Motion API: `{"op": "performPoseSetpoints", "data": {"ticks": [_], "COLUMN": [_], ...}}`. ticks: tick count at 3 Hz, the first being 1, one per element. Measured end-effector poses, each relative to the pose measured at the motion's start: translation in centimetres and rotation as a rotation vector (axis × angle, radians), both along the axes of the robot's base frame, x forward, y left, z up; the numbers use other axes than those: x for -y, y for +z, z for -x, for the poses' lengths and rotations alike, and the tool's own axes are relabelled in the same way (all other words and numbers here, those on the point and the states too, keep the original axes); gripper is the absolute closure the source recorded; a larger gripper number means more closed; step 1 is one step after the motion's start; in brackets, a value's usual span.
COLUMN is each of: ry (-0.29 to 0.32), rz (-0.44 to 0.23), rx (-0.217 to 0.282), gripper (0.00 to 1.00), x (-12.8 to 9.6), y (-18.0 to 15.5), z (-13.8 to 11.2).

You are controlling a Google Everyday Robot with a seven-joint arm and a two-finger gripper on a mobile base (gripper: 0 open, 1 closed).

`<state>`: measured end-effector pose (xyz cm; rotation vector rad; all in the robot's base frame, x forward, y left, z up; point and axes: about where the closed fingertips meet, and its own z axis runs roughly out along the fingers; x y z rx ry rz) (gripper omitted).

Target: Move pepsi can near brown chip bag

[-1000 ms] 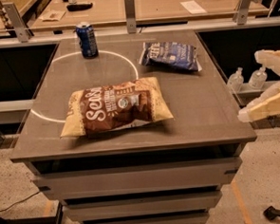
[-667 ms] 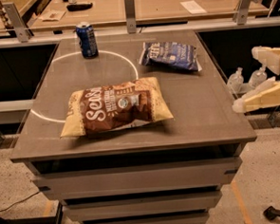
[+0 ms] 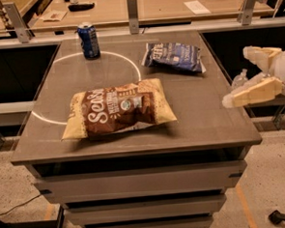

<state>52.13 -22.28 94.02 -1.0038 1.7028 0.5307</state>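
The pepsi can point(image 3: 88, 40), dark blue with a silver top rim, stands upright at the back left of the grey table point(image 3: 201, 127). The brown chip bag point(image 3: 117, 109), puffy with white script lettering and pale yellow ends, lies flat in the front middle of the table. The can and the bag are well apart. My gripper point(image 3: 235, 77) hovers off the table's right edge, far from the can, with its two pale fingers point(image 3: 251, 93) spread open and nothing between them.
A smaller dark blue chip bag point(image 3: 173, 56) lies at the back right of the table, close to my gripper. A white circle line point(image 3: 129, 63) is painted on the tabletop. Wooden benches point(image 3: 165, 5) with metal posts stand behind the table. Drawers run under the tabletop.
My gripper has moved left, closer to the table's right edge. The can and both bags have not moved.
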Motion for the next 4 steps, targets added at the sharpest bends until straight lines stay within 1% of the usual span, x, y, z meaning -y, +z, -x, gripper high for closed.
{"op": "performPoseSetpoints", "data": {"ticks": [1,2,3,4], "ry": [-0.006,-0.014,-0.049,-0.11], "rz": [-0.014,-0.033,-0.047,-0.041], "rx": [-0.029,-0.022,0.008,0.011], "gripper": [0.0,0.0,0.0,0.0], "x": [-1.9,-3.5,-5.2,-6.8], "y": [-1.2,-1.7,-1.3,-0.9], "z": [-3.6,-7.1,-9.9,-12.8]}}
